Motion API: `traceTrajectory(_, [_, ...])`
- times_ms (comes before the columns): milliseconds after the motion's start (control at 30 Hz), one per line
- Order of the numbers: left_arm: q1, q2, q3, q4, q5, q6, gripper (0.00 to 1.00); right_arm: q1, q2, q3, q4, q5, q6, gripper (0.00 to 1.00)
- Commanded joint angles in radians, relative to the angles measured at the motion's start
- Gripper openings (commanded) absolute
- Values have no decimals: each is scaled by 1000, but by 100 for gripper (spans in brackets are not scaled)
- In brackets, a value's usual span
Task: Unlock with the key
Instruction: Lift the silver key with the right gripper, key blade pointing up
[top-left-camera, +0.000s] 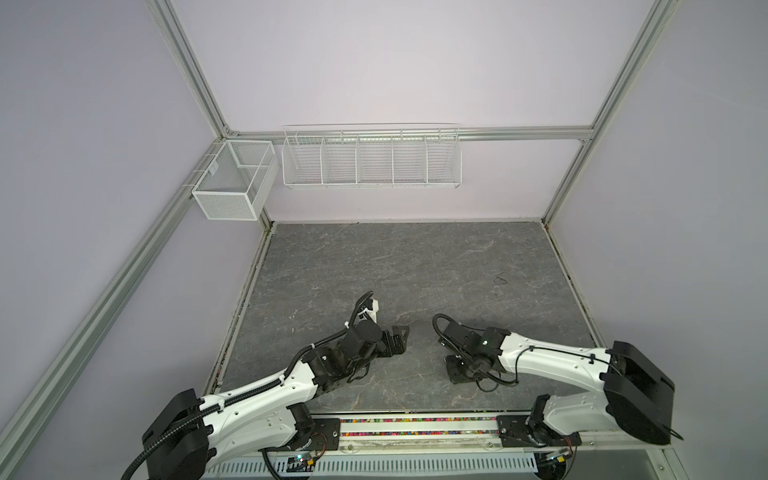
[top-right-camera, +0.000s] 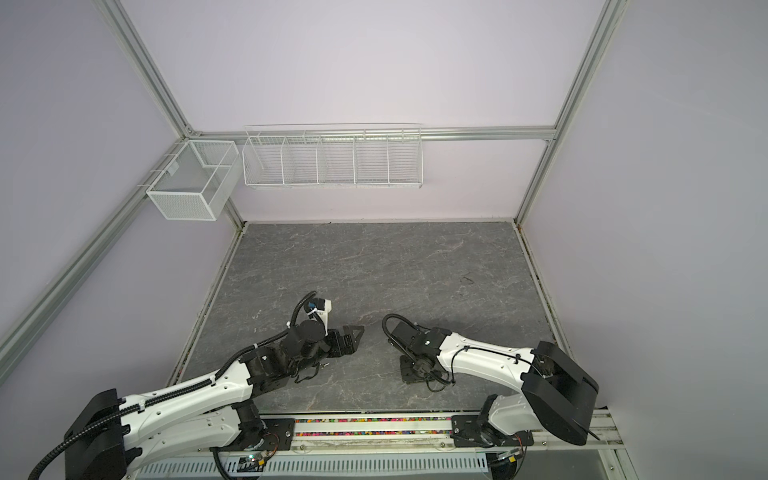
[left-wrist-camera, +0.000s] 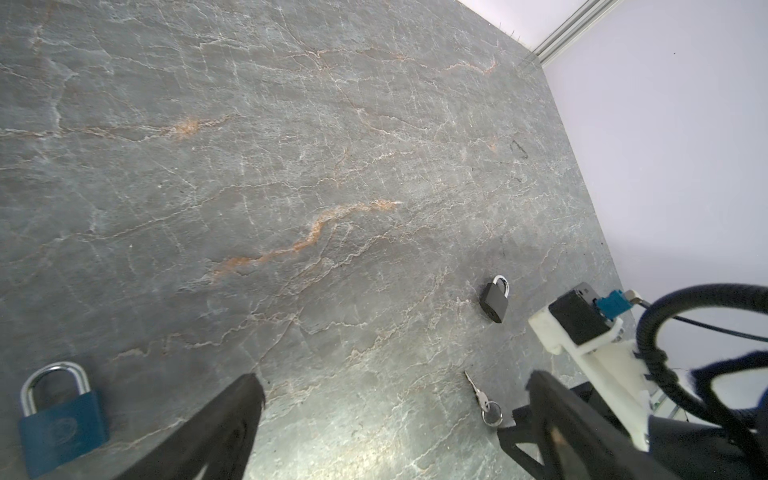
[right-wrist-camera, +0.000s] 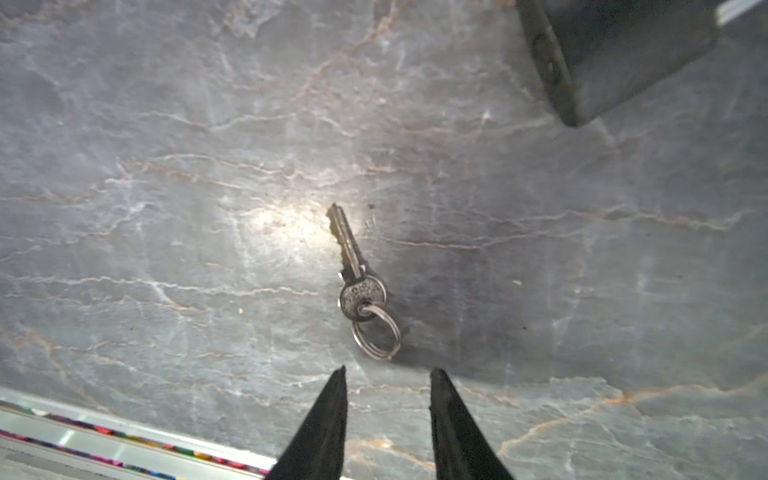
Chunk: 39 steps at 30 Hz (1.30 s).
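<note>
right claw (right-wrist-camera: 388, 370) hangs low, parted, just beside key (right-wrist-camera: 352, 257); left claw (left-wrist-camera: 395, 378) wide.

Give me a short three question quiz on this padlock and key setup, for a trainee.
1. True or false: the right gripper holds the key.
2. How many padlocks are on the table? A one, B two, C three.
3. What is threaded through the key's head?
Key: 1 false, it lies on the table. 2 B, a blue padlock and a black padlock. 3 a metal ring.
</note>
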<state>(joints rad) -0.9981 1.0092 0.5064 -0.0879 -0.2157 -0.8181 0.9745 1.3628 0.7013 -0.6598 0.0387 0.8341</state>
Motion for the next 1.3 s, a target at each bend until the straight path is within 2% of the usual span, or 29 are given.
traceTrajectory(0, [-6,-4,40,0,-10,18,99,-12,11,-17,15,-40,17,38])
traceTrajectory(200, [-5,-14,63,-58,-25,36,99,-21,44,-18,45,-40,20,36])
traceTrajectory(1267, [-4,-21,45,-40,-60,57,99,-20,172,28,140,10,38,28])
